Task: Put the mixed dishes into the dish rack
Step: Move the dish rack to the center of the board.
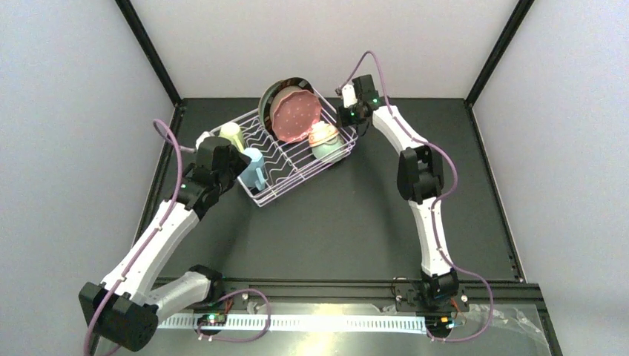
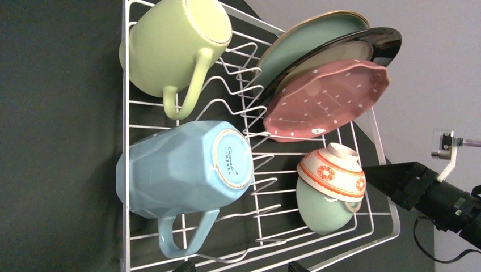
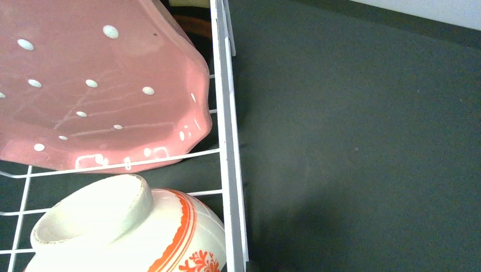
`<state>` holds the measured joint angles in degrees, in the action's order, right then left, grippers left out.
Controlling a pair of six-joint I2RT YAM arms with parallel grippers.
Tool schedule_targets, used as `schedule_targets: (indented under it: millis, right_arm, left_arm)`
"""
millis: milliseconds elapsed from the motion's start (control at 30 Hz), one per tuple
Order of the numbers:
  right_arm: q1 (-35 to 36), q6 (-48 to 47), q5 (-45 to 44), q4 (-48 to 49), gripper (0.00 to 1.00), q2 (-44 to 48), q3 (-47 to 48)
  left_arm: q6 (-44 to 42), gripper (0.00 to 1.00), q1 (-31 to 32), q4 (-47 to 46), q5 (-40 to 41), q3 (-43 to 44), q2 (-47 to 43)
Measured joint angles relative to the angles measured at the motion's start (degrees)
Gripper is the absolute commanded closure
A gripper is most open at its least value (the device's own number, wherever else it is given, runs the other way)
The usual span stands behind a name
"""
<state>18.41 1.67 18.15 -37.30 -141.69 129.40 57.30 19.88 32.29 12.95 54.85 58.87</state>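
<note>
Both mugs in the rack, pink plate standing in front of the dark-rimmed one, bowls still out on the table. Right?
No. The bowls are in the dish rack too, stacked in the corner beside the pink speckled plate; the left wrist view shows it. The rest holds.

Glossy glazed pink speckled plate (image 3: 96, 85), shiny ceramic light blue mug (image 2: 181, 170), smooth pale green mug (image 2: 170, 39), white coated wire dish rack (image 3: 228, 141), matt dark table (image 3: 368, 141).
</note>
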Motion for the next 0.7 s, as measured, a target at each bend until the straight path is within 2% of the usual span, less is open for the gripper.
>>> schedule_targets:
  millis: [367, 700]
  right_arm:
    - [0.26, 4.92, -4.98, 7.87, 1.00, 12.15, -20.48]
    - [0.24, 10.80, -11.13, 9.07, 1.00, 24.70, -37.88]
  left_arm:
    - [0.39, 0.07, 0.00, 0.79, 0.61, -1.01, -0.59]
    - [0.42, 0.07, 0.00, 1.31, 1.44, -1.49, -2.32]
